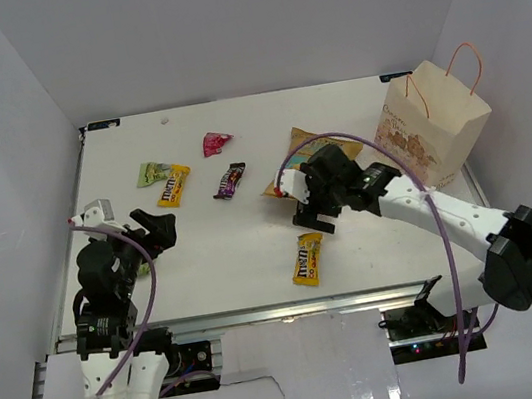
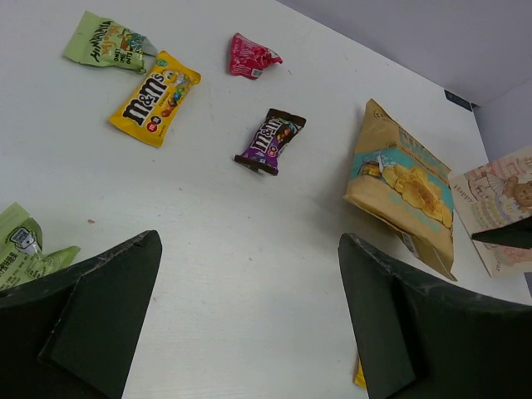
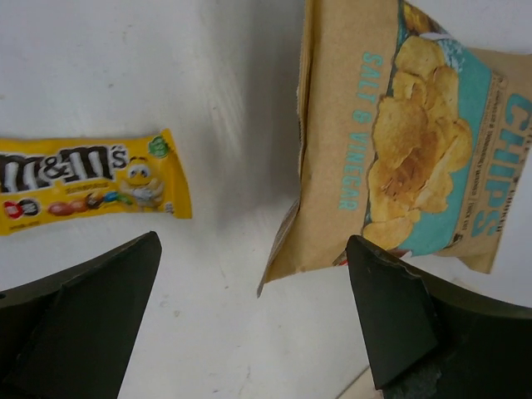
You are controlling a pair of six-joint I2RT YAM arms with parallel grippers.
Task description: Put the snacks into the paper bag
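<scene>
Just ahead of right hand (image 3: 252, 243), chip bag (image 3: 399, 150)

**Findings, legible markings only**

1. Flat yellow candy pack (image 2: 154, 98), left wrist view: the brand "m&m's" stands in white letters on a dark band. The small red roundel below it cannot be read.
2. Second flat yellow candy pack (image 3: 83, 179), right wrist view: it carries the same "m&m's" brand lettering. The marks at its left end are too small to read.
3. Small dark purple bar packet (image 2: 270, 141): "m&m's" in white.
4. Large tan-and-blue chip bag (image 3: 399, 141): "SALT & VINEGAR" runs in teal capitals along the tan side, and "CHIPS" stands in pale capitals on the teal panel. The finer print is illegible.
5. Light green foil packet (image 2: 108, 46): lettering is present but not legible.
6. Tan kraft paper bag (image 2: 499, 208): a line of print stands beside the pinkish pattern and is not legible.
</scene>
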